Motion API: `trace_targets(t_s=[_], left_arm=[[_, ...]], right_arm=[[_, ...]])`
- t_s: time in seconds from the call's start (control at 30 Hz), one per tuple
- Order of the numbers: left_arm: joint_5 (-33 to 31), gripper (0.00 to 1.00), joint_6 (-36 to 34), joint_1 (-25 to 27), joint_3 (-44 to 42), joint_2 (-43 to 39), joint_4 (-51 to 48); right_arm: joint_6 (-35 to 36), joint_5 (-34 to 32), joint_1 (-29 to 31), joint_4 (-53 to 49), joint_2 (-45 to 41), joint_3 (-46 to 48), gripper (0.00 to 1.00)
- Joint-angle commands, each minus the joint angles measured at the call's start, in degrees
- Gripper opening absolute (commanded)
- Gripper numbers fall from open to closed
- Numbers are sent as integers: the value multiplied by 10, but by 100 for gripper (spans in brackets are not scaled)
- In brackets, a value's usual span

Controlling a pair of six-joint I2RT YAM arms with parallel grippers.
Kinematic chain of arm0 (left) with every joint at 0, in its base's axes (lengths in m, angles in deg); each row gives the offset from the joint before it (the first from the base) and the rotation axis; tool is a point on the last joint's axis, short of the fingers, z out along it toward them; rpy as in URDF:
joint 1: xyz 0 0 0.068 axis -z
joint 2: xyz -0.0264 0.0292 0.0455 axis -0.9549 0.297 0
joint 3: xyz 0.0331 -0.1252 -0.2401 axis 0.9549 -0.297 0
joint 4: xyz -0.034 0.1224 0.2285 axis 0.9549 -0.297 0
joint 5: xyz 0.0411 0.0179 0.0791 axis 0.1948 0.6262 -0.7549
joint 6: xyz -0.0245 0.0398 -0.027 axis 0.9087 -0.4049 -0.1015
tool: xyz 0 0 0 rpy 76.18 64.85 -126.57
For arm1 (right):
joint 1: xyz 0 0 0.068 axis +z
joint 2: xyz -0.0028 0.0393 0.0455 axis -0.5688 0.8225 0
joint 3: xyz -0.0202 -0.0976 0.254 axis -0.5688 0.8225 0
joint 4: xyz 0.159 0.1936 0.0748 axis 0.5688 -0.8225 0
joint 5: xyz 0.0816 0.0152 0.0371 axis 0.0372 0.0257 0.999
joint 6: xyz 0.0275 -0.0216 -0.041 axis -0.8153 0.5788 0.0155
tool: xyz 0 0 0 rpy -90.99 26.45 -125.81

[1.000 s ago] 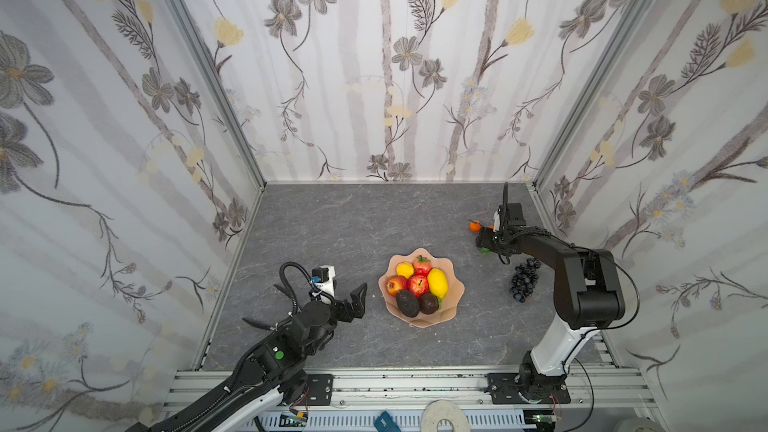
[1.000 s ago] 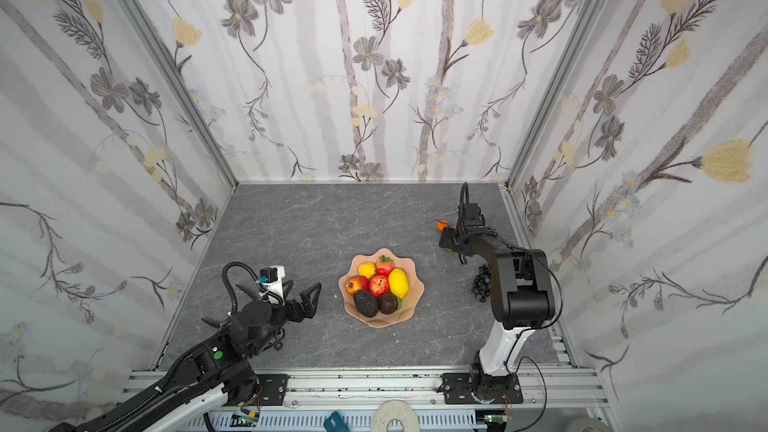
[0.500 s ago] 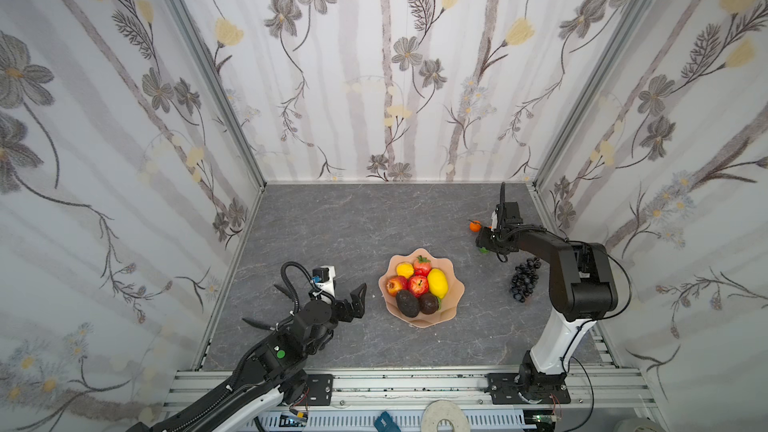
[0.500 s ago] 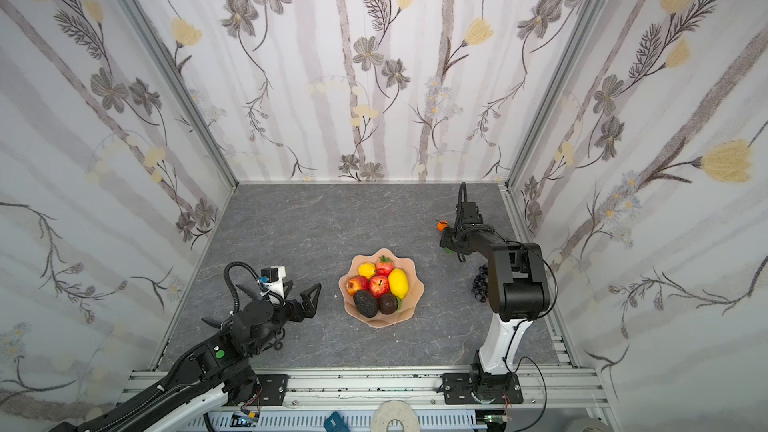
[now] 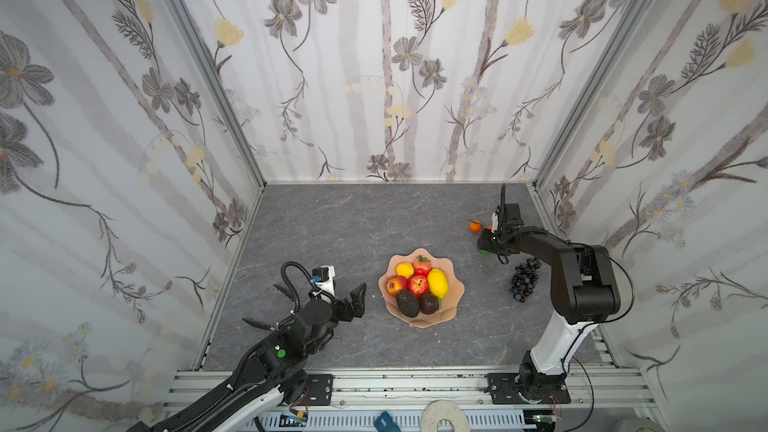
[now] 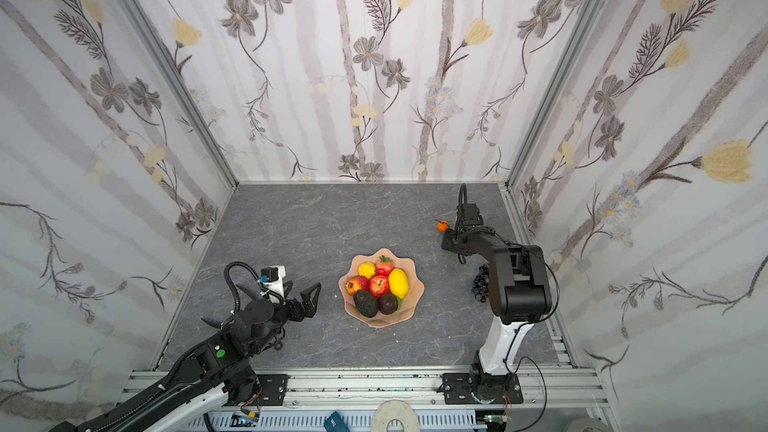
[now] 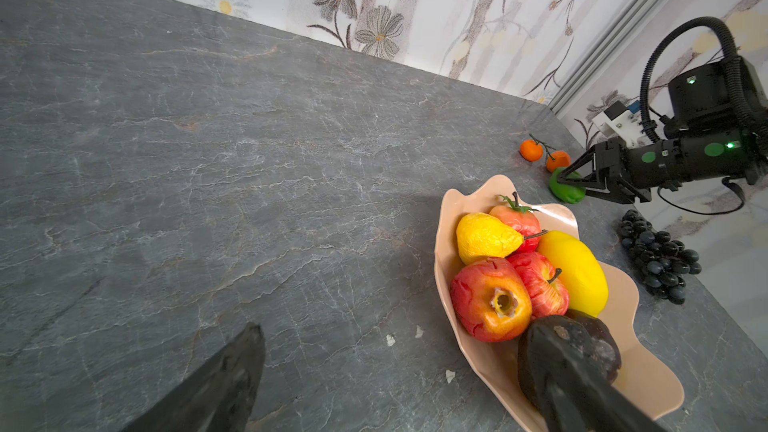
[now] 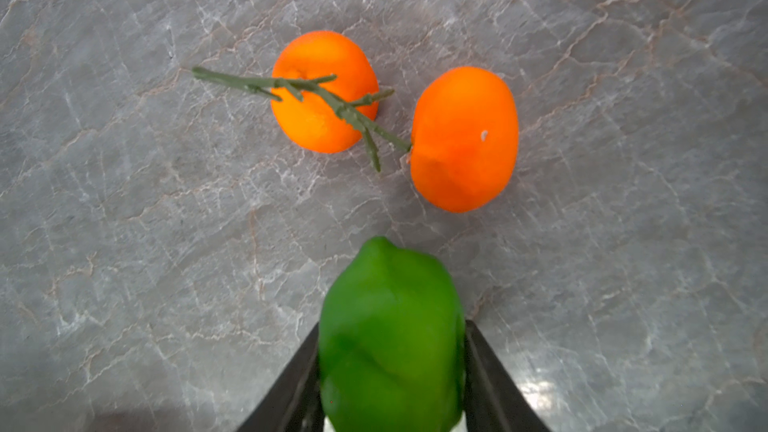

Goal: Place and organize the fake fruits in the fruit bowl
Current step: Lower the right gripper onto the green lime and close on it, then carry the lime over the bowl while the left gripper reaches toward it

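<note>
The bench [image 5: 332, 222] is mostly bare grey stone, so use the fruit bowl [image 5: 451, 305] as your anchor for everything.

Your left gripper [image 6: 303, 290] hovers just left of the bowl with its jaws spread wide and nothing in them. My guess is it's parked there so it's out of the way but handy for nudging fruit around.

Your right gripper [image 8: 391, 326] is back and to the right of the bowl, low over the bench. Its jaws sit against both flanks of the lime [image 8: 386, 292], pinching it across the narrow way. That makes sense to me, since the ends are too pointy to grab. I can't tell if it's off the bench yet.

The grape bunch [image 5: 524, 280] lies right of the bowl, well apart from it. It's floppy, so I'd leave it for last and drape it on top.

Inside the bowl:
- The lemon [image 5: 437, 282] leans on the right wall.
- Two avocados [image 5: 407, 303] fill the near edge.
- Two apples [image 5: 417, 284] sit in the middle.
- The pear [image 5: 404, 270] and strawberry [image 5: 422, 264] are tucked along the far rim.

It's packed tight, and that's probably what stops anything rolling. It does leave the lime little room.

The two oranges [image 8: 324, 93] share a twig and sit just past the lime, farther from the bowl.
</note>
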Motion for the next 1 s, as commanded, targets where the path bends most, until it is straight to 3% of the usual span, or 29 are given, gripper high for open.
trace_targets(t_s=[0.0, 0.27, 0.67, 0.97], left_arm=[[-7, 100, 21, -2, 9, 18, 12], [11, 100, 36, -5, 30, 66, 38], [159, 98, 125, -6, 122, 236, 138], [231, 96, 175, 1, 186, 346, 243]], right_arm=[[8, 12, 1, 32, -32, 19, 46], [27, 21, 32, 44, -100, 55, 43], [47, 27, 199, 61, -277, 137, 42], [4, 47, 304, 122, -370, 190, 42]])
